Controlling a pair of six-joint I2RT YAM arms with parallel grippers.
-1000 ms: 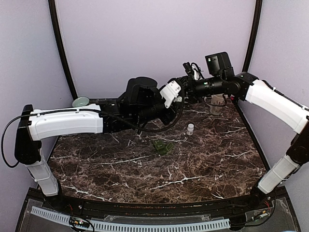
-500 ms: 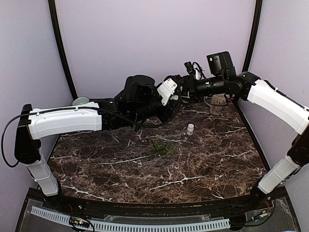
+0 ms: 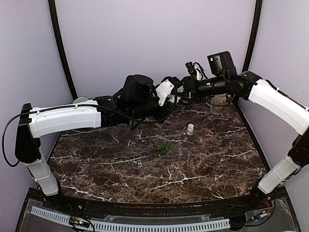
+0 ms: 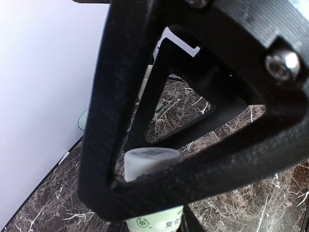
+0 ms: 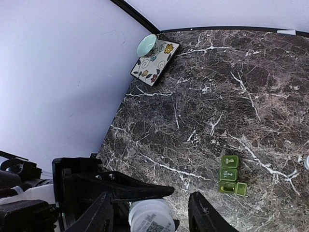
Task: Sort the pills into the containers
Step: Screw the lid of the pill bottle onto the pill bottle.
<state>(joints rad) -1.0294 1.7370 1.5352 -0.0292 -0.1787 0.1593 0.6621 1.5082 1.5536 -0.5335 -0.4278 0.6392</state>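
The bottle (image 4: 150, 163) is cut off by the lower edge of both wrist views and partly hidden behind blurred black fingers (image 4: 120, 96), and what is held in the organiser (image 3: 162, 146) at the centre of the top view is too small to be told.

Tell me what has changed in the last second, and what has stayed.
The left gripper, shut on the white bottle, carried it slightly to the left in the top view. The right gripper opened wider; its fingers stand apart on either side of the bottle's top. The small vial, the green pill box and the cup did not move.
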